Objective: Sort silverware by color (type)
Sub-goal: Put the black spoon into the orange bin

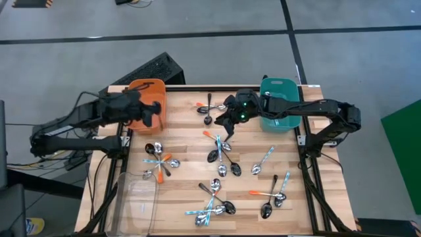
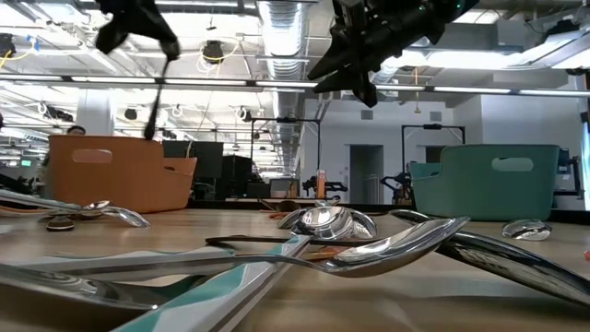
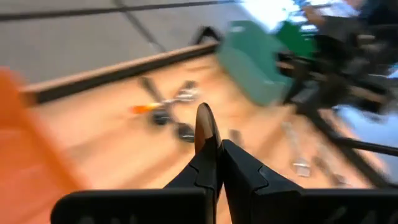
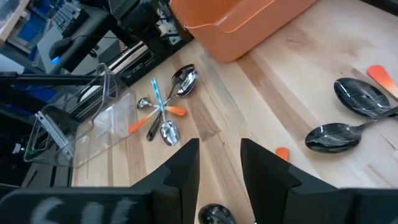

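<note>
Spoons [image 1: 221, 166] are lying scattered in small crossed heaps over the wooden table [image 1: 184, 148], some with orange handles, some light-blue, some all dark. They are looking light, stiff and slippery, with polished bowls, so the slim handle is likely the better place to pinch, away from the rounded metal.

The left gripper [image 3: 215, 163] is hovering over the orange bin [image 1: 147, 100] at the table's far left, its fingers clenched on one spoon [image 3: 205, 126] by the handle, bowl pointing away.

The right gripper [image 4: 220, 163] is hanging above the table's middle, beside the teal bin [image 1: 279, 112], its fingers released and holding nothing.

A clear container [image 1: 137, 201] is sitting at the near left corner.

Crossed handles are standing in the way: in most heaps one spoon is lying over another, so lifting one could drag or flick its neighbour. A single light-blue spoon toward the right is looking easier to take.
</note>
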You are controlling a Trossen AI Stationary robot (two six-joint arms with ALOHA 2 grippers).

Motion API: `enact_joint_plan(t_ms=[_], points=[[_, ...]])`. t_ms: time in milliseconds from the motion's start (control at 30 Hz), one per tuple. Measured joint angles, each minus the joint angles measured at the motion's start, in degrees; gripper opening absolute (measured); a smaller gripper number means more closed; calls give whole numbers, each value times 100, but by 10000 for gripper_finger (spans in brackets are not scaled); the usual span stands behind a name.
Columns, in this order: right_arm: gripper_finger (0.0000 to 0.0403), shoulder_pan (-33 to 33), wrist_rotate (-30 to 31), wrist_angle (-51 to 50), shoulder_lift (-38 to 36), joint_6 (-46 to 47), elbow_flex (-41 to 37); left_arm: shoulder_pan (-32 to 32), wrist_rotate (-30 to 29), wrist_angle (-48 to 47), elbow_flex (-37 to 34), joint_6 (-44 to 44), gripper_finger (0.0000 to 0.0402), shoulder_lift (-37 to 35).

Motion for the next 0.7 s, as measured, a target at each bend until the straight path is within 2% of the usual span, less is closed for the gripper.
enact_joint_plan(t_ms=[133,233,400,700], points=[[139,-2,-10,0,0,0,0,317,-538,-621,624,420,0,234],[138,-2,-14,-13,0,0,0,599,-577,-665,934,922,0,465],[138,5,-16,-192,0,34,0,1046,-571,-804,1068,1229,0,986],[138,7,-14,-1262,-66,300,-4,2163,-547,-2113,1061,644,4,2155]])
